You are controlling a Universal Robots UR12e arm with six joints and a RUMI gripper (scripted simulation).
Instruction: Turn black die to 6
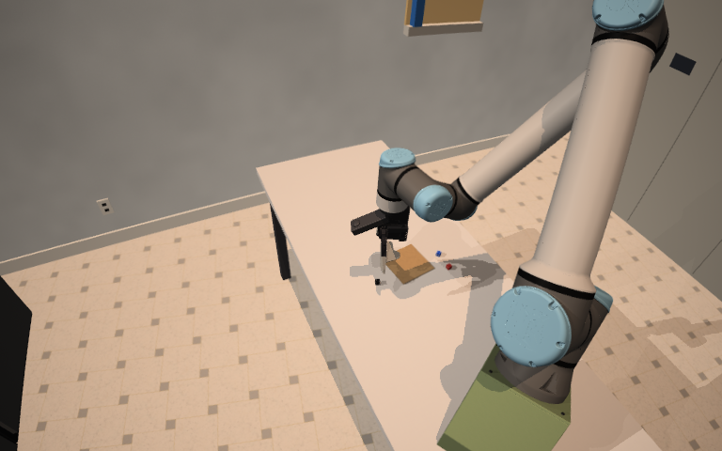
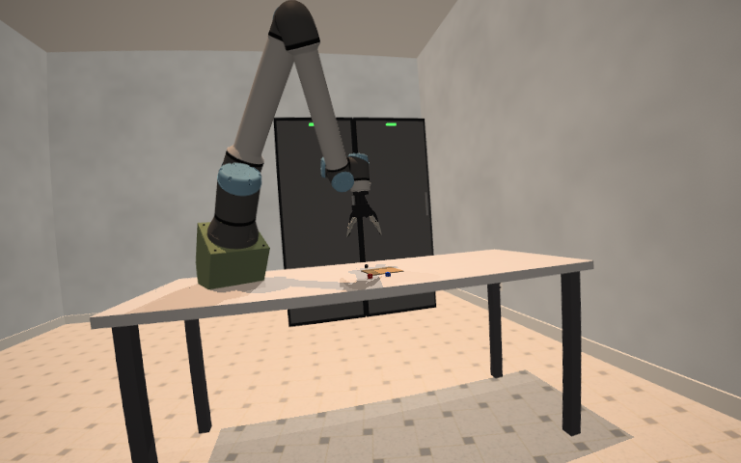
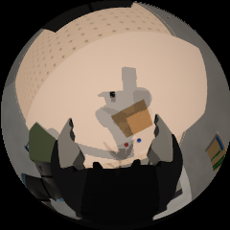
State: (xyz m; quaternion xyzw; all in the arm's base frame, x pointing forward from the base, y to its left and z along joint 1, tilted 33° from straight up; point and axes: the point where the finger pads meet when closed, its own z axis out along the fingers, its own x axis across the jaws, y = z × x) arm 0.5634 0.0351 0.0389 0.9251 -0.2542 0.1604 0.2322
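Observation:
The small black die (image 1: 377, 281) (image 2: 366, 265) (image 3: 112, 94) lies on the table, off the mat and beside it. The square orange-brown mat (image 1: 411, 257) (image 2: 391, 270) (image 3: 139, 122) lies partly in shadow. A red die (image 1: 448, 266) (image 2: 370, 276) (image 3: 126, 145) and a blue die (image 1: 438, 254) (image 2: 388, 274) (image 3: 139, 140) are on the table on the other side of the mat. The numbers on top of the dice are too small to read. My gripper (image 1: 387, 262) (image 2: 364, 234) (image 3: 113, 117) points down, open and empty, well above the table and the dice.
The white table (image 1: 320, 207) (image 2: 478, 264) (image 3: 177, 72) carries the arm's green base block (image 1: 505, 419) (image 2: 231, 269) (image 3: 42, 146). In the top view, the table's long left edge runs beyond the black die. Arm shadows fall across the dice area.

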